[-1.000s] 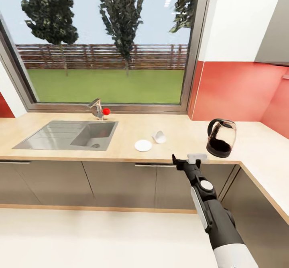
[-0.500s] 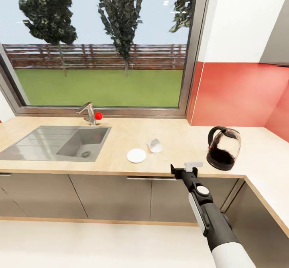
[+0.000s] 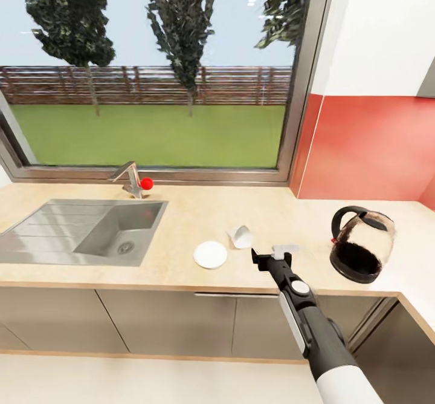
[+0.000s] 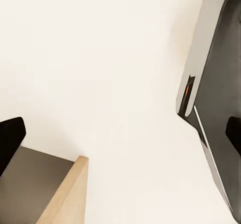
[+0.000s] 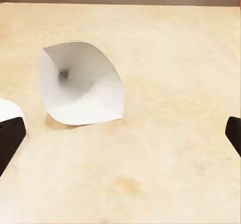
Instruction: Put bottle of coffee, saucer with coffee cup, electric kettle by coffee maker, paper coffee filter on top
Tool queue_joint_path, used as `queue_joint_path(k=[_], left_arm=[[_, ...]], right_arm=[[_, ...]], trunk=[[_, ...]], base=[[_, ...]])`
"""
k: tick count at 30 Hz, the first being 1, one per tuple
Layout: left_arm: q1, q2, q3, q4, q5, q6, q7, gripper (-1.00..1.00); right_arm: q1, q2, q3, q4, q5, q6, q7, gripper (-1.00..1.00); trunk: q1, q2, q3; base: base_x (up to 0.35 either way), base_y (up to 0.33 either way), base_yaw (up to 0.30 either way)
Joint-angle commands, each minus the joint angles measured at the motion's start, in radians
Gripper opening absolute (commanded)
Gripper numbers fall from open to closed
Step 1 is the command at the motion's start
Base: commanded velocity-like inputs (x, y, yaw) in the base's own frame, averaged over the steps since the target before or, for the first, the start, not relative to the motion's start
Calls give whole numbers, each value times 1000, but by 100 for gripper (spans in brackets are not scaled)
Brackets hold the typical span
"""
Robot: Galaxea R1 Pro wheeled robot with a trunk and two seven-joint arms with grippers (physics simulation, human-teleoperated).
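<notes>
White crumpled paper coffee filter (image 5: 83,86) lying open-mouthed on light tan speckled countertop (image 3: 181,222).
Right gripper (image 3: 273,253) spread wide, empty, just short of it; flat round white saucer (image 3: 210,254) beside.

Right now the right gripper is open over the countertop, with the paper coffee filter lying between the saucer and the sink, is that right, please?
Not quite. The paper coffee filter lies on the kitchen countertop on the far side of the saucer from the sink, toward the electric kettle. The head view shows it. The right gripper is indeed open over the countertop.
</notes>
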Motion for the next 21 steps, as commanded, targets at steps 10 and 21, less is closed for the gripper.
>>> queue_joint_path(k=[10, 21], left_arm=[[1, 0, 0, 1, 9, -3, 0, 100], [2, 1, 0, 1, 9, 24, 0, 100]], right_arm=[[-1, -9, 16, -5, 2, 6, 5, 100], [-1, -10, 15, 28, 6, 6, 5, 100]], trunk=[[1, -2, -2], [1, -2, -2]], base=[[115, 22, 0], [198, 0, 0]])
